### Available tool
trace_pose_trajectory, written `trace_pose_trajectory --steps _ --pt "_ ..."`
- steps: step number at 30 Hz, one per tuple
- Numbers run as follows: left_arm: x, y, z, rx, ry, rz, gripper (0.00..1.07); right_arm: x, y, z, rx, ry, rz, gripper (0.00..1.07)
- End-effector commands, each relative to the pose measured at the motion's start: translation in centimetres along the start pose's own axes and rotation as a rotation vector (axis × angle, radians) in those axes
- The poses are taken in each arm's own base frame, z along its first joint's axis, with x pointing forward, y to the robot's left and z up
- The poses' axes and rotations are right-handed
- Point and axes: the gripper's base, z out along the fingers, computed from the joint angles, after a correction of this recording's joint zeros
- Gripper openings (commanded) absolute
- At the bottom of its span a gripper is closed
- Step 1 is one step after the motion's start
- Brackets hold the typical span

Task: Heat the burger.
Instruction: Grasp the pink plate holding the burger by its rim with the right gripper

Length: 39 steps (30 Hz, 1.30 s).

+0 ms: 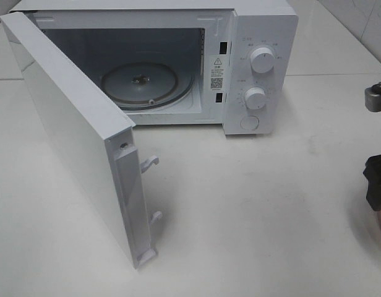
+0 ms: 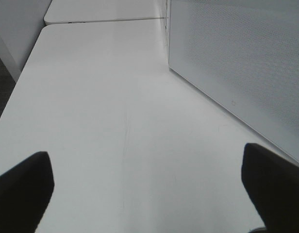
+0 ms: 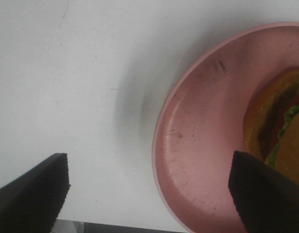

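Observation:
The burger [image 3: 280, 126] lies on a round pink plate [image 3: 198, 145]; only part of its golden bun, green lettuce and red layer shows at the edge of the right wrist view. My right gripper [image 3: 149, 194] is open, its two dark fingers spread wide with the plate's rim between them and nothing gripped. In the exterior view the right arm [image 1: 376, 182] is at the far right table edge, and the burger is hidden there. My left gripper [image 2: 147, 189] stands open over bare table with nothing between its fingers.
The white microwave [image 1: 258, 37] stands at the back with its door [image 1: 73, 124] swung wide open toward the front left. Its glass turntable [image 1: 144, 83] carries nothing. A white perforated panel of the microwave [image 2: 237, 58] is near the left gripper.

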Motion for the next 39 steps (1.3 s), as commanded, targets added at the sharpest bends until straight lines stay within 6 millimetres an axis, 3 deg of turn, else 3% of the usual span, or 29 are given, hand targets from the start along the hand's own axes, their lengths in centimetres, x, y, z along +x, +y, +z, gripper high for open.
trace_pose_trajectory --steps 1,21,23,34,37,39 --pt "0.1 -0.1 -0.2 0.009 -0.028 0.002 0.98 -0.2 -0.5 0.7 0.006 -0.007 0.028 0.87" --pt "0.1 -0.1 -0.2 0.009 -0.028 0.002 0.98 -0.9 -1.0 7.2 0.025 0.072 0.086 0.84" --pt "0.1 -0.1 -0.2 0.009 -0.028 0.002 0.98 -1.0 -0.8 8.7 0.022 0.106 0.076 0.83" --pt "0.1 -0.1 -0.2 0.009 -0.028 0.002 0.98 -1.2 -0.9 10.7 0.041 0.14 0.064 0.81" --pt "0.1 -0.1 -0.2 0.009 -0.028 0.002 0.98 -1.2 -0.9 10.8 0.049 0.142 0.053 0.77" --pt "0.1 -0.1 -0.2 0.009 -0.028 0.002 0.98 -1.2 -1.0 10.8 0.059 0.142 0.07 0.66"
